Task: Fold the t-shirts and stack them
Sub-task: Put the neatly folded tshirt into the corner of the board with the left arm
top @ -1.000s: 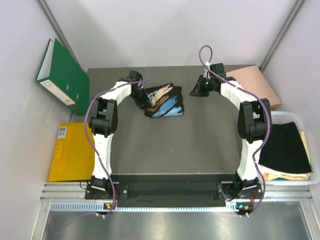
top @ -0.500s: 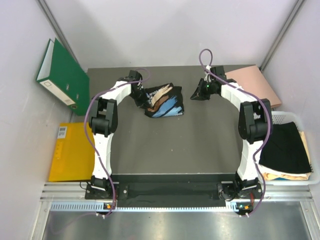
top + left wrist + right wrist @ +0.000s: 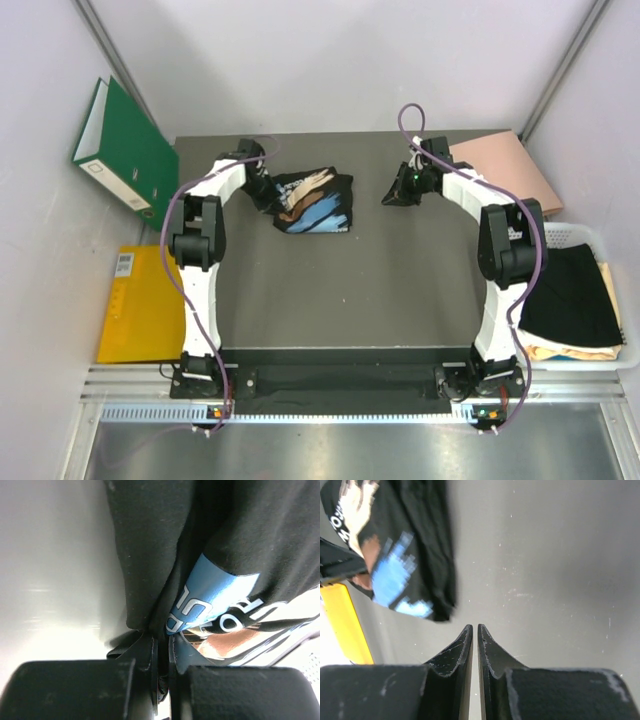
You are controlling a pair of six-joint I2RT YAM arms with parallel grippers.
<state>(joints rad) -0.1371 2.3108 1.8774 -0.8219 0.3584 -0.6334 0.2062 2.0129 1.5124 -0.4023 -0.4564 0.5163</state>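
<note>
At left end effector, t-shirt edge pinched

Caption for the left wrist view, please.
Left gripper shut on the edge of the folded black graphic t-shirt.

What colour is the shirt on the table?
Black shirt with blue and tan print; top view.

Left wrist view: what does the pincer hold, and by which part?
The black t-shirt, pinched at a folded edge by the left pincer.
</note>
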